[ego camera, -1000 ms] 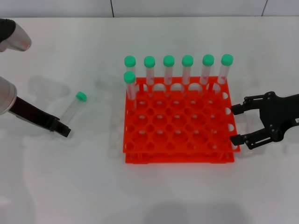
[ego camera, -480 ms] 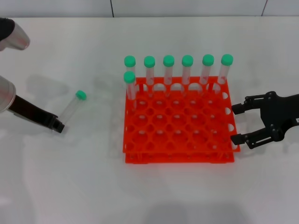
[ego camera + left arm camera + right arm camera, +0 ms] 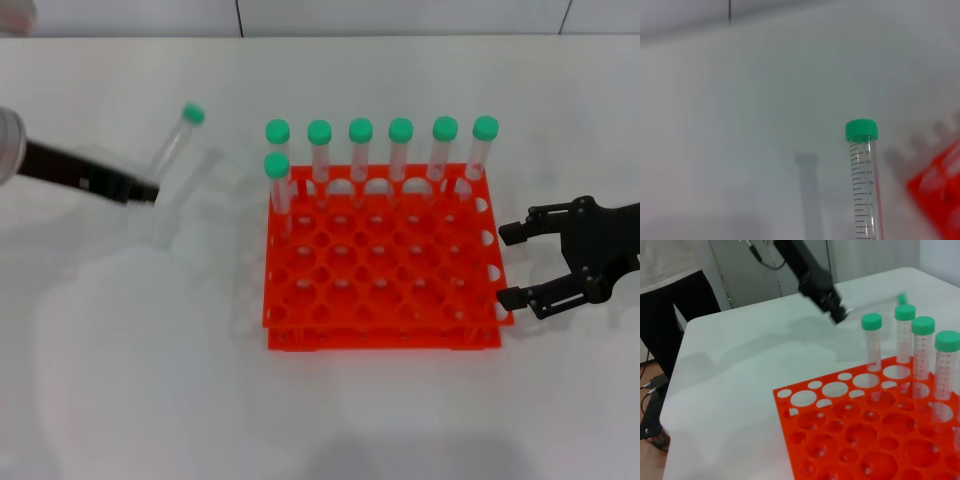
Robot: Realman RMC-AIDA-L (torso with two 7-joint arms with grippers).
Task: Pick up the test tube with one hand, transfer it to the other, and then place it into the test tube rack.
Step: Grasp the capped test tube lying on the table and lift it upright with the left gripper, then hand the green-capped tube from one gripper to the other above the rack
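The test tube (image 3: pixel 172 146), clear with a green cap, hangs tilted above the table to the left of the rack, cap up and away from me. My left gripper (image 3: pixel 146 191) is shut on its lower end. In the left wrist view the test tube (image 3: pixel 864 185) rises from the picture's edge, graduations visible. The orange-red test tube rack (image 3: pixel 380 336) stands mid-table. My right gripper (image 3: pixel 505 266) rests open just off the rack's right side, nothing between its fingers. The right wrist view shows the left gripper (image 3: pixel 838 313) across the rack (image 3: pixel 840 440).
Several green-capped tubes (image 3: pixel 360 150) stand along the rack's back row, and one more (image 3: pixel 279 180) in the second row at the left. Most holes hold nothing. A corner of the rack (image 3: pixel 940 195) shows in the left wrist view.
The left gripper has closed on the tube that lay on the table and lifted it up and away from me. The right gripper has stayed put.
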